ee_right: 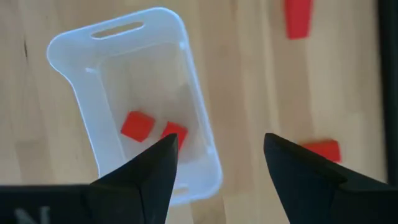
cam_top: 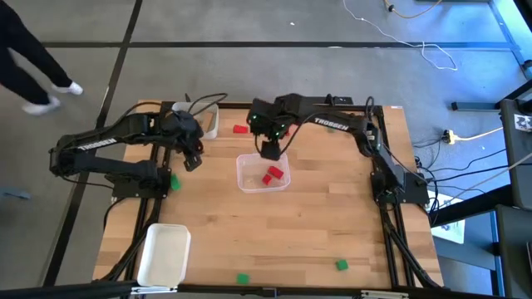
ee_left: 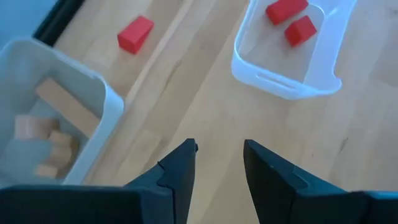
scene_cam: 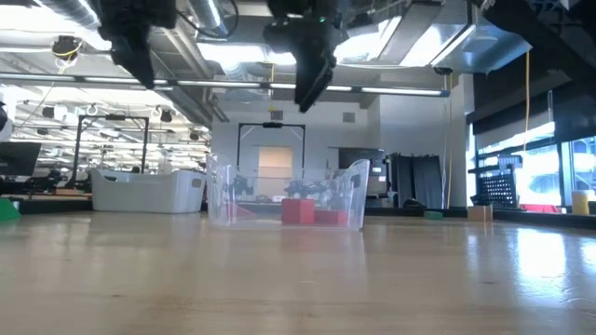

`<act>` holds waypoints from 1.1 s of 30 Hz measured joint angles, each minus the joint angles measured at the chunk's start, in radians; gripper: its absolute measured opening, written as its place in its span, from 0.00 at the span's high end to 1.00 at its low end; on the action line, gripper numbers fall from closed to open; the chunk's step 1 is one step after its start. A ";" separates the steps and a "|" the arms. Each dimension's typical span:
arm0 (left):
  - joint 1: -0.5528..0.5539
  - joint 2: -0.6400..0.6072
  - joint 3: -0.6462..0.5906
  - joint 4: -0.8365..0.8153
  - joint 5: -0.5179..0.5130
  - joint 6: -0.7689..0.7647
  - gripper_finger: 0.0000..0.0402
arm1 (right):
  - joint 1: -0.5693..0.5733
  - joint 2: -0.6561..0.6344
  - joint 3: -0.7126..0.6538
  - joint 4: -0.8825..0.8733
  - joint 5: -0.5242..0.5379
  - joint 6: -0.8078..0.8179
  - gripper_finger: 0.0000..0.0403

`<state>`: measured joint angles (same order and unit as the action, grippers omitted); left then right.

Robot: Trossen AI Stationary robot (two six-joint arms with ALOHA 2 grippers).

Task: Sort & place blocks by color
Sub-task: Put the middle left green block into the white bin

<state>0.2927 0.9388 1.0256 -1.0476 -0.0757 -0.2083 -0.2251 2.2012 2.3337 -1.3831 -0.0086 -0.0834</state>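
Two red blocks [cam_top: 273,174] [ee_right: 137,125] lie flat on the floor of a clear tray [cam_top: 249,184] [ee_right: 74,56] at the table's middle. One red block [cam_top: 240,129] [ee_left: 135,33] rests on the wood near the far edge, and the right wrist view shows two red blocks [ee_right: 298,17] [ee_right: 322,150] on the table. Tan blocks [ee_left: 56,102] sit in a far tray [cam_top: 209,122] [ee_left: 106,93]. Green blocks [cam_top: 174,183] [cam_top: 242,279] [cam_top: 341,265] lie scattered. My right gripper [cam_top: 270,150] [ee_right: 221,162] hovers open and empty over the clear tray's far end. My left gripper [cam_top: 193,158] [ee_left: 219,155] hangs open and empty between the two trays.
A white tray [cam_top: 164,253] sits at the near left corner. In the low view both grippers [scene_cam: 312,84] [scene_cam: 140,56] hang well above the table top. Bare wood stretches across the near middle and the right half. A person's legs [cam_top: 33,66] show on the floor beyond the table.
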 joint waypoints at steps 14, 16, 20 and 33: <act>0.014 0.129 0.000 0.044 0.046 0.046 0.68 | -0.033 -0.197 0.000 -0.188 0.014 0.047 0.41; 0.015 0.140 0.000 0.050 0.044 0.038 0.68 | -0.035 -0.229 -0.001 -0.189 0.014 0.050 0.41; 0.015 0.147 0.000 0.057 0.045 0.028 0.68 | -0.036 -0.301 -0.001 -0.188 0.016 0.074 0.41; 0.015 0.147 0.000 0.071 0.045 0.001 0.68 | -0.089 -0.620 -0.383 -0.093 0.279 0.263 0.41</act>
<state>0.3073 1.0863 1.0260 -0.9769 -0.0311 -0.2074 -0.3142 1.5808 1.9503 -1.4759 0.2700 0.1799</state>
